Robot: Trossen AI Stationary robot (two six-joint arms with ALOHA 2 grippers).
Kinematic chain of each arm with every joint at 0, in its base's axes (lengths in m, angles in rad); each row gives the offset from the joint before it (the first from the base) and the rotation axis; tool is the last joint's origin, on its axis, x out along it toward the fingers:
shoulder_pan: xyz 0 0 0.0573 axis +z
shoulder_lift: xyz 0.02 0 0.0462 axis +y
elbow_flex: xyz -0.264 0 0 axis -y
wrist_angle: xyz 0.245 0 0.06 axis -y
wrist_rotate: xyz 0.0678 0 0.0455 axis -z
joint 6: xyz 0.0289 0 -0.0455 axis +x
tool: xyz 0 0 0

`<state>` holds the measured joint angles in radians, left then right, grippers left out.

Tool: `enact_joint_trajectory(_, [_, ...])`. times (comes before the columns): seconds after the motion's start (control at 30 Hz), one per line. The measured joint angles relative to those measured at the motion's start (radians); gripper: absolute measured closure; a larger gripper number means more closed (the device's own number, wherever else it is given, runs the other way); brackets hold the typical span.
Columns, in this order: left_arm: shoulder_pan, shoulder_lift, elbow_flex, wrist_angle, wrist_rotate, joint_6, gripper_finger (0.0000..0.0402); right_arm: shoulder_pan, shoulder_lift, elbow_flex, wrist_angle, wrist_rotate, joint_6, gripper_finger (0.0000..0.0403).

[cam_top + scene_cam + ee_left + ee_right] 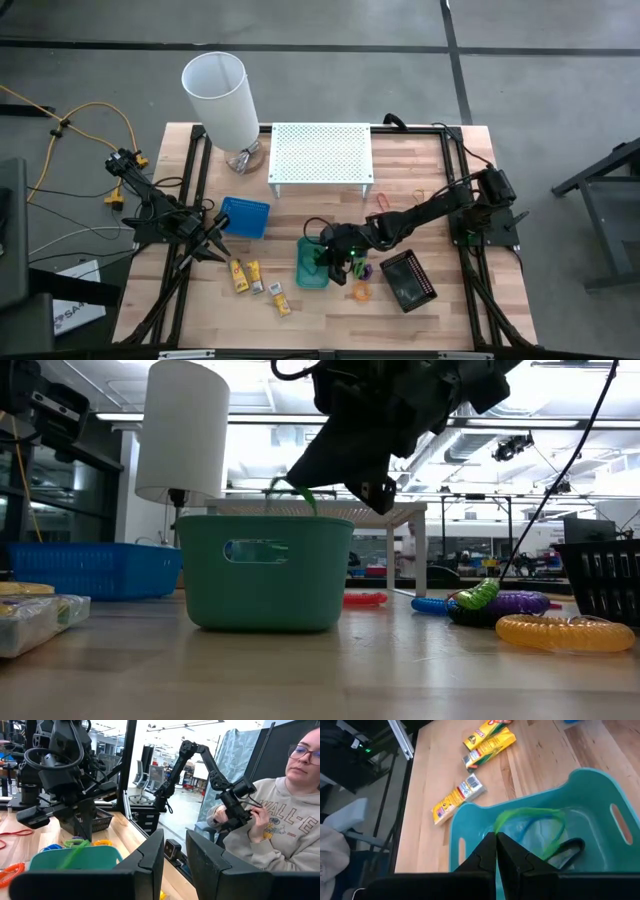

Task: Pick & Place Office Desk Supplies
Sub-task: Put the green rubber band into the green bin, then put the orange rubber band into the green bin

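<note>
My right gripper point(330, 262) is over the teal bin point(303, 270), shut on a green ring point(532, 815). The ring's loop hangs just above the bin's opening point(300, 495). A blue ring point(530, 827) and a dark ring point(570, 851) lie inside the bin. Three yellow-and-white packs point(255, 280) lie on the table left of the bin. Loose rings lie right of it: purple point(520, 602), orange point(560, 630), blue point(430, 603), red point(365, 598) and another green one point(478, 595). My left gripper point(218, 248) waits at the table's left, open, with nothing between its fingers. My right gripper pinches the green ring's near side point(497, 830) between its two shut fingertips. The fingers slant down from the table's right side. The ring hangs slack as a loop beyond the fingertips, lifted clear, over the inside of the teal bin.
A blue tray point(243, 216) lies left of centre and a black basket point(408, 280) at the right front. The white perforated shelf point(321, 155) and the white lamp point(222, 95) stand at the back. A person point(280, 815) sits beyond the table.
</note>
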<state>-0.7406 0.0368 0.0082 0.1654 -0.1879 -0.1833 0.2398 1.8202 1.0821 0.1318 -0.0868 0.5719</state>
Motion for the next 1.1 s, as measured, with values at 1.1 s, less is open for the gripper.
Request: enact_joint_trajectory(1.1, [0.000, 0.000, 0.000, 0.000, 0.000, 0.000, 0.0323, -0.018, -0.006, 0.000, -0.015, -0.004, -0.020, 0.0306])
